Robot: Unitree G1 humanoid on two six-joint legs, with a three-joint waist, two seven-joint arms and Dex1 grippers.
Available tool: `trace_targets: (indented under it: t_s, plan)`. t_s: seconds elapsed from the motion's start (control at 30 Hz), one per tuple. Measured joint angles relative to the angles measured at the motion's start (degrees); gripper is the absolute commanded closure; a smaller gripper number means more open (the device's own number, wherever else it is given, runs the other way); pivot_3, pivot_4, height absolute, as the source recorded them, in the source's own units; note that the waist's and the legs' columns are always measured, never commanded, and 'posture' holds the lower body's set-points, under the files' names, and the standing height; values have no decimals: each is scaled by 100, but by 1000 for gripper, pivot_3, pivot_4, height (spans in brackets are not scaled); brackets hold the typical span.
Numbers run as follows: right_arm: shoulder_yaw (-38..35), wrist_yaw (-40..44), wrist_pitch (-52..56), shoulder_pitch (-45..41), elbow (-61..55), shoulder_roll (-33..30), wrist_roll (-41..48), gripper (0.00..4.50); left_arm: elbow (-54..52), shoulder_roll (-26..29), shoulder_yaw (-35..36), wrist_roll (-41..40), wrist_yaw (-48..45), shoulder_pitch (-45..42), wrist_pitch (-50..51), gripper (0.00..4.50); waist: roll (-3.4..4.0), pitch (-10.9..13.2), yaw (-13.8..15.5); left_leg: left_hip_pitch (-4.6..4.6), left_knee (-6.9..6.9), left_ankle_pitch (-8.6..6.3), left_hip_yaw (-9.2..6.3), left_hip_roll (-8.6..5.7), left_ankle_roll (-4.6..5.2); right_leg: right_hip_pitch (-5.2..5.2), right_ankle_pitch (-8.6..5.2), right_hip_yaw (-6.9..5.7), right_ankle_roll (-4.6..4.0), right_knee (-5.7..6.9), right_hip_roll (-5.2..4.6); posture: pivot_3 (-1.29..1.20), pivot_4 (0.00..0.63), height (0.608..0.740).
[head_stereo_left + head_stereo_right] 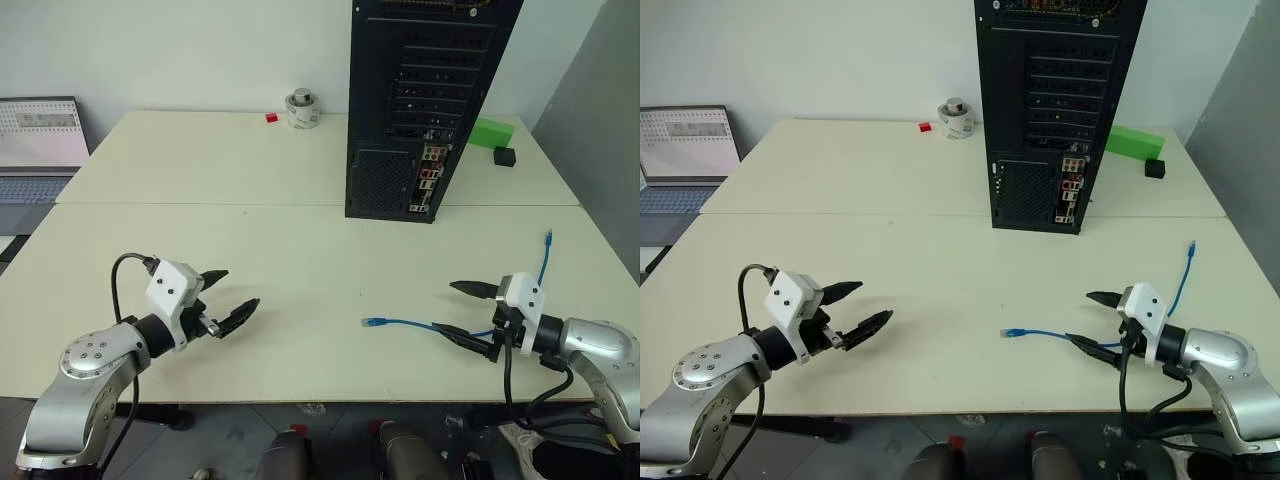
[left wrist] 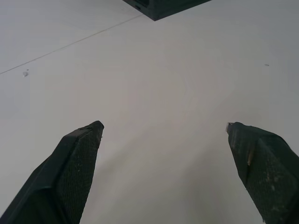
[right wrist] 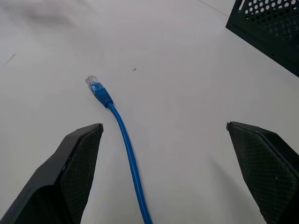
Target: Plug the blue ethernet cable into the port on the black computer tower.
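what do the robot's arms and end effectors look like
Both arms are rounded silver-grey metal with a black wrist section and a white angular housing. Each carries a looping black cable. The left end effector and right end effector each have two tapered black fingers; the wrist views show their inner faces finely textured.

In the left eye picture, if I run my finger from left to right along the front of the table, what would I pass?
Left gripper, open → plug end of the blue ethernet cable lying on the table → right gripper, also open.
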Motion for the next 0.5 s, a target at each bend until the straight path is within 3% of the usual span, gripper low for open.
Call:
trace_targets:
  t_s: [0.5]
  plan:
    - [17,26,21,-122,12,-39,-13,0,-140,24,0,130,36,199,-117,9,0,0,0,0,0,0,0,0,0,0,0,1,0,0,0,0,150,740]
